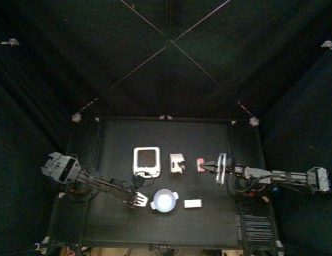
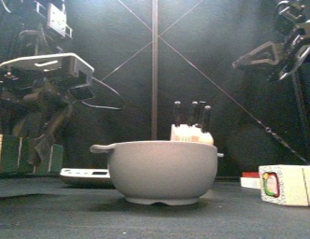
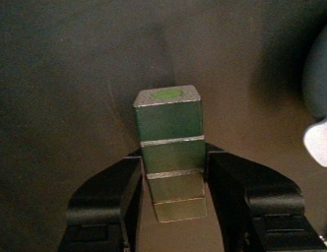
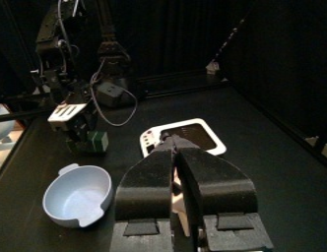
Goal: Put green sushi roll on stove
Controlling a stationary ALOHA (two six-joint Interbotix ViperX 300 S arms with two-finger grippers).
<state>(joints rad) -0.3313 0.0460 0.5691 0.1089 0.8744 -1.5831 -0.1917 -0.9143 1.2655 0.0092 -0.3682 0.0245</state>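
bowl (image 1: 166,202) before stove (image 1: 147,160), block (image 1: 194,203) beside

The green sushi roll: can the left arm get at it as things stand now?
Probably yes. In the left wrist view, the open left gripper already straddles the green sushi roll, one jaw on each side, and nothing else lies between them.

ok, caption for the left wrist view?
Left hand, open, straddles the green sushi roll lying on the black table.
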